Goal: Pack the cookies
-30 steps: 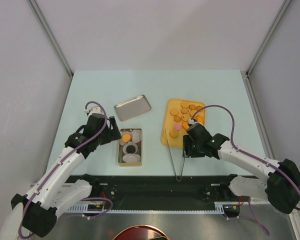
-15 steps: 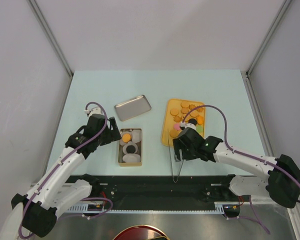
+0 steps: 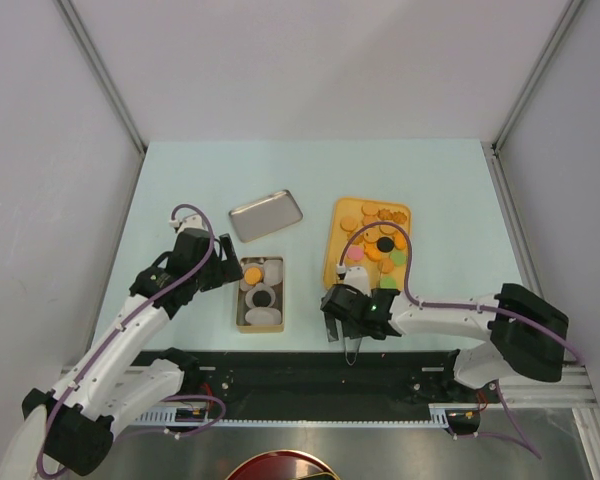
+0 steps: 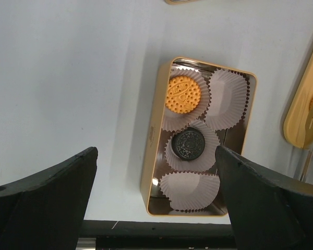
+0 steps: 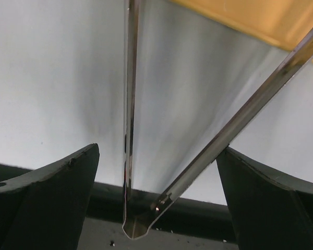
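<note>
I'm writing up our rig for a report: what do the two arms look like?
The left arm and right arm both have white link shells with black joints and wrists. A purple cable loops out at each wrist and runs down the arm. The fingers are plain black, broad and wedge-shaped. No markings show.

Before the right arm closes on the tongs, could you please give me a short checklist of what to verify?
1. Right gripper open: ok, jaws wide apart.
2. Tongs between its fingers: ok, both arms lie inside the gap.
3. Gripper low enough to catch the tongs: cannot tell.
4. Tongs free of the tray: not ok, one arm crosses its edge.
5. Room in the tin: ok, two paper cups are empty.
6. Left gripper out of the way: ok, open and holding nothing.
</note>
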Robot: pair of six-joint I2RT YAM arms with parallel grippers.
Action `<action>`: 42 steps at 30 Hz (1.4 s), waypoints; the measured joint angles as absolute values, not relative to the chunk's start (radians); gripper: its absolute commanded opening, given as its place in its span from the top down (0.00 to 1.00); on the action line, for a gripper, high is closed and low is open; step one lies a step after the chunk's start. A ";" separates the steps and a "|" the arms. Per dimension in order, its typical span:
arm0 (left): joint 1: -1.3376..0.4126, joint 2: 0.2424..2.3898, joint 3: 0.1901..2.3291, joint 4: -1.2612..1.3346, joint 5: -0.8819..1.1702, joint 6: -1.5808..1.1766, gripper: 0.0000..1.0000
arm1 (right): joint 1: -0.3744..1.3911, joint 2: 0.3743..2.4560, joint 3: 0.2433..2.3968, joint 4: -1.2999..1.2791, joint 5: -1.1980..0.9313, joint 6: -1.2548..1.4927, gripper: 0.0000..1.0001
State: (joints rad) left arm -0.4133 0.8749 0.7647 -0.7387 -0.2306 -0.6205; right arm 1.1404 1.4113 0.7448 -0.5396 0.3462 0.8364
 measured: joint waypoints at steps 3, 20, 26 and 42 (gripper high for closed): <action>-0.416 0.875 0.765 -0.735 -0.229 -0.620 0.00 | 1.149 1.454 0.746 -0.523 0.389 0.883 0.00; -0.426 0.857 0.765 -0.735 -0.229 -0.620 0.00 | 1.156 1.489 0.698 -0.360 0.581 0.964 0.47; -0.426 0.857 0.765 -0.735 -0.230 -0.621 0.00 | 1.182 1.422 0.649 -0.347 0.558 1.014 0.55; -0.428 0.864 0.765 -0.735 -0.231 -0.620 0.00 | 1.181 1.063 1.010 -0.797 0.562 0.948 1.00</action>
State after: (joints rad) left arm -0.4282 0.8639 0.7647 -0.7345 -0.2314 -0.6205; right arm 1.1809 1.0626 1.0103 -0.7971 0.5617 0.9482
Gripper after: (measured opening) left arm 0.996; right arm 0.198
